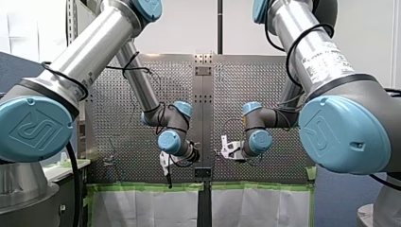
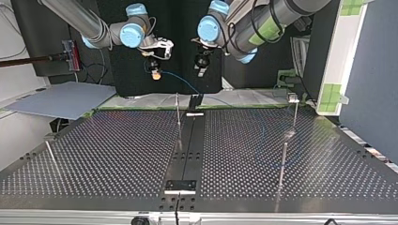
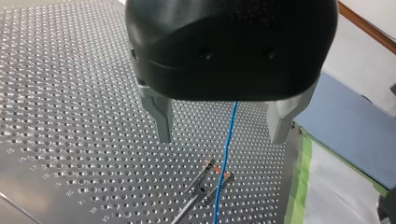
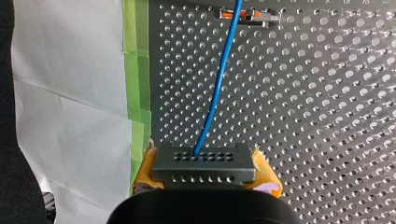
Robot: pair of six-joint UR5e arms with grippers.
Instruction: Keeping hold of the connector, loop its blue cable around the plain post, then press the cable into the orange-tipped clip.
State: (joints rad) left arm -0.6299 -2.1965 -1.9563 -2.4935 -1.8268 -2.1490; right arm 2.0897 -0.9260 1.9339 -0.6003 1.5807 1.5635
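The big metal table (image 3: 70,93) is shiny and full of little round holes. My left gripper (image 3: 221,138) has two grey metal fingers, spread wide, holding nothing. My right gripper (image 4: 205,179) pinches one grey, boxy connector (image 4: 203,161) between two yellow pads; its back is hidden. One thin blue cable (image 4: 217,88) runs ahead from the connector and under my left gripper. One clip (image 3: 204,186) with two orange tips lies just under the cable. Thin posts (image 2: 179,112) stand far off, hard to count.
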